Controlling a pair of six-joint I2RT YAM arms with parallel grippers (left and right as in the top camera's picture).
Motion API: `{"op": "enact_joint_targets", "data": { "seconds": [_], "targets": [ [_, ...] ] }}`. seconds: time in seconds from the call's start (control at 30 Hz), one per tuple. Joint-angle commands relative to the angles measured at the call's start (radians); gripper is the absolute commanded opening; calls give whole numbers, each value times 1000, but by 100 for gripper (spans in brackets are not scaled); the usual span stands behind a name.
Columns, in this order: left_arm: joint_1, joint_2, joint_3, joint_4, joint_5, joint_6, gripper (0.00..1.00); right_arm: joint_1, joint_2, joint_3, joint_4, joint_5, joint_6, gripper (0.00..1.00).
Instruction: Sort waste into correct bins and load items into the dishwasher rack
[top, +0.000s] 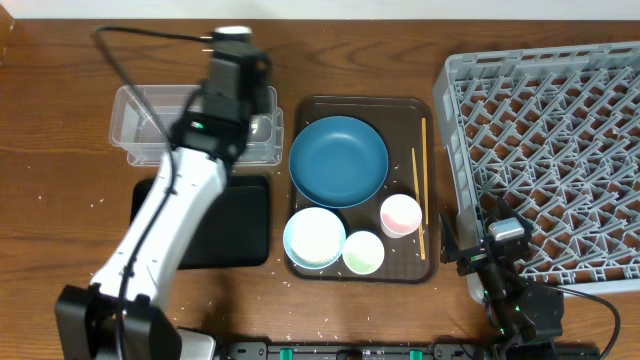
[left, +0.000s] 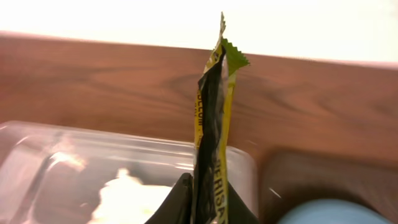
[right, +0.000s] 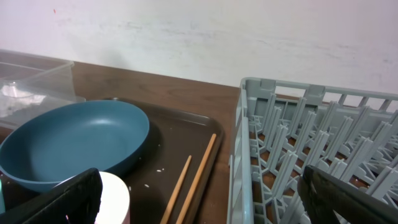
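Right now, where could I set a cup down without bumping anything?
Bare wood lies left of the clear tub and black tub, and along the near edge below the brown tray. The tray is crowded; its gap to the grey rack is narrow.

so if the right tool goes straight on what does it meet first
likely the left edge of the grey rack; depth is unclear

Overhead looks straight down; both wrist cameras sit low, close, facing the wall (all share the round blue plate).
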Motion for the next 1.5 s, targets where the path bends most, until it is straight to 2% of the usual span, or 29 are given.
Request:
{"op": "enact_joint_targets", "data": {
  "seconds": [0.0, 0.07, 0.1, 0.2, 0.23, 0.3, 0.47, 0.63, 0.73, 0.9, 1.03, 1.13, 1.23, 1.37, 1.47],
  "targets": [
    [89, 46, 6, 4, -20, -195, 15, -13, 0, -1, -4, 2, -8, 99],
    [139, 76, 6, 5, -16, -273, 16, -13, 0, -1, -4, 2, -8, 99],
    [154, 87, 6, 6, -16, -301, 22, -13, 0, -1, -4, 2, -8, 99],
    [198, 127, 6, 14, -16, -380, 27, -13, 0, -1, -4, 2, -8, 99],
    [206, 137, 6, 15, -16, -402, 32, -13, 0, -1, -4, 2, -8, 99],
    [214, 150, 6, 11, -14, -431, 36, -13, 0, -1, -4, 2, -8, 99],
    [214, 145, 6, 13, 27, -454, 43, -13, 0, -1, -4, 2, -8, 99],
    [214, 110, 6, -3, 106, -452, 43, -13, 0, -1, -4, 2, -8, 99],
    [214, 48, 6, -43, 203, -452, 43, -13, 0, -1, -4, 2, -8, 99],
    [214, -127, 6, -201, 364, -452, 48, -13, 0, -1, -4, 2, -8, 99],
    [214, -269, 6, -410, 369, -443, 54, -13, 0, -1, -4, 2, -8, 99],
    [214, -354, 6, -571, 369, -367, 56, -13, 0, -1, -4, 2, -8, 99],
    [214, -400, 6, -721, 361, -319, 61, -13, 0, -1, -4, 2, -8, 99],
    [214, -413, 0, -905, 359, -320, 68, -13, 0, -1, -4, 2, -8, 99],
    [214, -409, -23, -990, 359, -320, 69, -13, 0, -1, -4, 2, -8, 99]
  ]
}}
